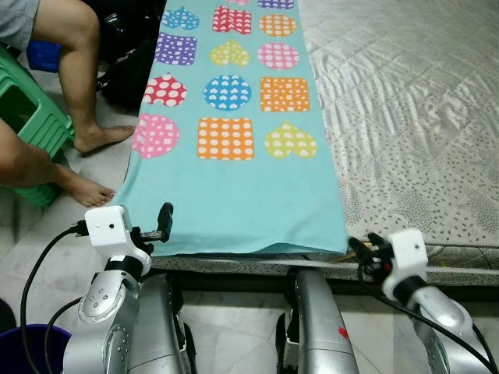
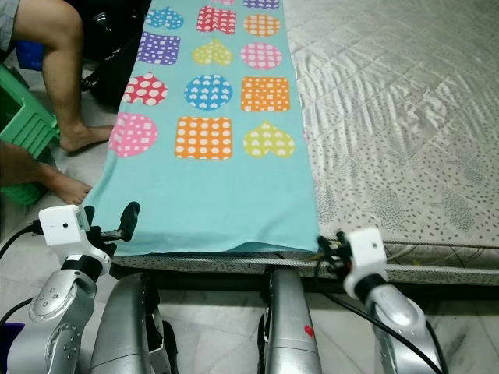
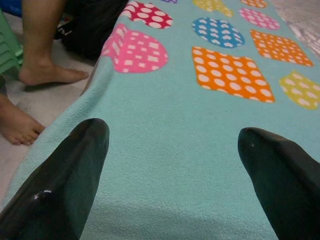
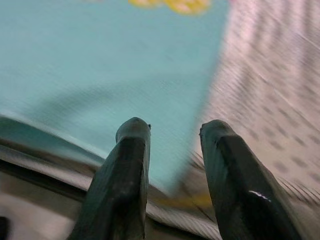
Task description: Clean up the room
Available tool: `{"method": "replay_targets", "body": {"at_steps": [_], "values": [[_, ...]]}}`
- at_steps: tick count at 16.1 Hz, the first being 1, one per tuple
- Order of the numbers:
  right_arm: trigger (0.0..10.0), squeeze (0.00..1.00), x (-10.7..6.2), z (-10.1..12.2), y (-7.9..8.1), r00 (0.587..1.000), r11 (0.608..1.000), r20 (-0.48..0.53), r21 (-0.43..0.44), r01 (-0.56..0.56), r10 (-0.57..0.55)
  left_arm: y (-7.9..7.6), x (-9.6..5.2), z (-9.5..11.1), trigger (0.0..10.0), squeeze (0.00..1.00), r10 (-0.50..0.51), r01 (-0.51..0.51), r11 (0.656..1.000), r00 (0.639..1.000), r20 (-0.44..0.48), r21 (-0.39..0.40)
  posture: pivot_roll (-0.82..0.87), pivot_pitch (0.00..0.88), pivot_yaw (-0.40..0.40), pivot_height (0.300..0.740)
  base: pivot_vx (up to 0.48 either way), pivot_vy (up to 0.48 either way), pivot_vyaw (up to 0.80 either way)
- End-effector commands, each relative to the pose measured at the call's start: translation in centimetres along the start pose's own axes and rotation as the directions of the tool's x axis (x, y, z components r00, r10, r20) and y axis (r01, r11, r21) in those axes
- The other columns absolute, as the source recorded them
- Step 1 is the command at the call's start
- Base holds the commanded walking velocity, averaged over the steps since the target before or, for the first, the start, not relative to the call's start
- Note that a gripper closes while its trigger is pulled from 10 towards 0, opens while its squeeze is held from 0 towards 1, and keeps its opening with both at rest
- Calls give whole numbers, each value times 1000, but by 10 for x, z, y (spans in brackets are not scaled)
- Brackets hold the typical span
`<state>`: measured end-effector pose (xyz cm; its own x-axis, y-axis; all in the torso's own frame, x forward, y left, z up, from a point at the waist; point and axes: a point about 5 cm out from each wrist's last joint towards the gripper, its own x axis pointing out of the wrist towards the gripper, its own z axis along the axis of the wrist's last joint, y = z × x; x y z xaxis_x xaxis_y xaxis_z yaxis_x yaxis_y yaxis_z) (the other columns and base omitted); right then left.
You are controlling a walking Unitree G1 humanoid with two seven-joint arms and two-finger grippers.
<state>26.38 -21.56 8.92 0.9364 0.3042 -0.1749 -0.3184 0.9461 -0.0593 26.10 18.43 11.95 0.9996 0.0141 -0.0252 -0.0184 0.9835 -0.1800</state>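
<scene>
A teal fleece blanket (image 1: 242, 195) printed with dotted hearts, circles and squares lies spread flat along the left side of a grey quilted mattress (image 1: 405, 117). My left gripper (image 1: 156, 226) is at the blanket's near left corner. It is open, and in the left wrist view its fingers (image 3: 65, 170) stand wide apart just above the fleece (image 3: 175, 150). My right gripper (image 1: 360, 251) is at the blanket's near right corner, by the mattress edge. It is open with a narrower gap and nothing between its fingers (image 4: 130, 165). The blanket's edge (image 4: 150, 100) lies just beyond them.
A person sits on a green plastic stool (image 1: 31, 117) at the left, bare feet (image 1: 97, 136) on the tiled floor close to the blanket's left edge. A black bag (image 1: 129, 70) lies behind the legs. A purple bucket (image 1: 23, 343) stands by my left arm.
</scene>
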Motion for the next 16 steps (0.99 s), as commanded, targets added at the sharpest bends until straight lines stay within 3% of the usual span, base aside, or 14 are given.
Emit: {"method": "replay_targets", "body": {"at_steps": [1, 5, 6, 8, 9, 12, 16], "values": [[10000, 1000, 0, 1, 15, 996, 995, -22, 57, -81, 82, 2, -2, -6, 10000, 0, 3, -3, 1000, 1000, -23, -2, -80, 246, -27, 556, 0, 0, 0], [10000, 1000, 3, 0, 34, 989, 989, -70, 81, -127, 133, 0, -1, -7, 10000, 0, -3, 3, 1000, 1000, -21, -6, -79, 245, -27, 556, 0, 0, 0], [10000, 47, 7, 0, 43, 987, 989, -105, 96, -109, 119, 0, -1, -7, 10000, 0, -2, 2, 1000, 1000, -21, -7, -74, 244, -30, 556, 0, 0, 0], [10000, 0, 17, 5, 58, 985, 985, -105, 120, -123, 135, 0, -1, -7, 10000, 0, -3, 3, 1000, 1000, -20, -6, -72, 242, -29, 556, 0, 0, 0], [10000, 0, 25, 9, 79, 973, 971, -119, 161, -179, 199, -1, 0, -6, 10000, 0, -6, 6, 1000, 1000, -18, -7, -69, 240, -29, 556, 0, 0, 0], [10000, 0, 35, 21, 107, 947, 943, -96, 168, -288, 307, 0, 0, -5, 10000, 0, -6, 6, 1000, 1000, -14, -5, -60, 240, -33, 556, 0, 0, 0], [10000, 0, 57, 29, 118, 964, 959, -43, 127, -255, 262, -2, -1, -5, 10000, 0, -8, 7, 1000, 1000, -12, -5, -46, 242, -39, 556, 0, 0, 0]]}}
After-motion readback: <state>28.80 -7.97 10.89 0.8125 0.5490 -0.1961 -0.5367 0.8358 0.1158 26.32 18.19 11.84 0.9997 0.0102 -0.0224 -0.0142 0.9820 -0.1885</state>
